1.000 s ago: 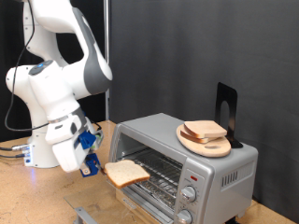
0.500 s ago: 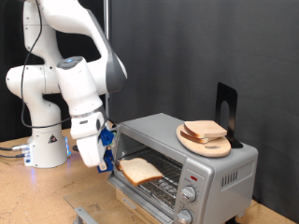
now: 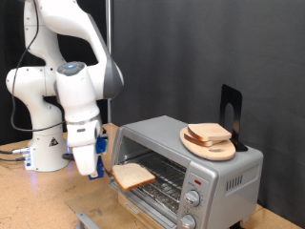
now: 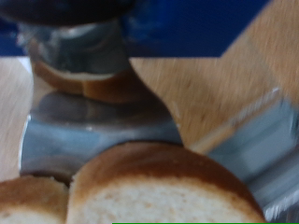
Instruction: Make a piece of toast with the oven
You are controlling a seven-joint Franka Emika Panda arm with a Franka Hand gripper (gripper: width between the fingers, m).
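While your gripper [image 3: 99, 173] is holding the piece of toast [image 3: 134, 175] on a metal spatula at the oven [image 3: 187, 163] mouth, treat it as light, soft, crumbly; move gently.

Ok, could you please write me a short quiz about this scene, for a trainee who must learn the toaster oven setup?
1. True or false: the toaster oven has its door shut.
2. Where does the wooden plate stand? A: on top of the toaster oven. B: on the table. C: inside the oven.
3. Short answer: which thing is nearest to the gripper?
Key: 1 false, the door is open. 2 A. 3 the metal spatula it holds.
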